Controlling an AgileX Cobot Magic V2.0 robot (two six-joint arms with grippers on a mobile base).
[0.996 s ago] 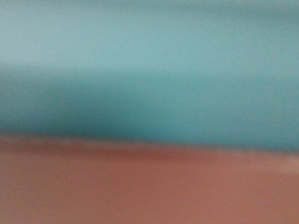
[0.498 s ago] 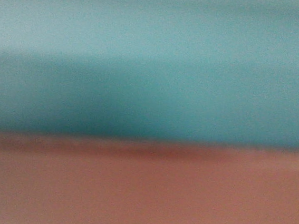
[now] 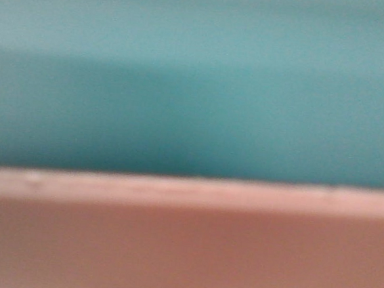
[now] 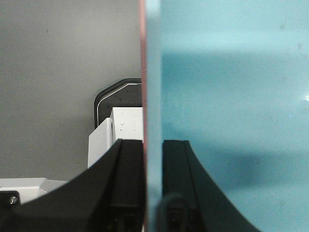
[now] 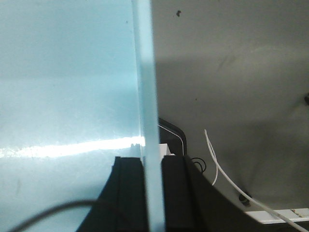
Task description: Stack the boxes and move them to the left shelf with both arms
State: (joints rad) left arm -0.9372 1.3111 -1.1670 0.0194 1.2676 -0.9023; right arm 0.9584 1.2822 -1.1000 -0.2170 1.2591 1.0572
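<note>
The stacked boxes fill the front view from very close. The sky-blue box (image 3: pixel 198 83) takes up the upper part and the salmon-pink box (image 3: pixel 181 252) the lower part, its pale rim running across. In the left wrist view my left gripper (image 4: pixel 153 142) is shut on the stacked walls, with the pink edge (image 4: pixel 142 58) outside and the blue box (image 4: pixel 231 96) inside. In the right wrist view my right gripper (image 5: pixel 152 159) is shut on the blue box (image 5: pixel 67 72) wall. The left shelf is out of view.
Grey floor (image 4: pixel 48 72) shows beside the boxes in both wrist views. A white and black part of the robot (image 4: pixel 120 121) sits under the left end. A loose white cable (image 5: pixel 217 164) hangs by the right gripper.
In the front view the pink box's rim now shows as a clearer pale band and the picture is sharper. The boxes have shifted slightly in front of the camera.
</note>
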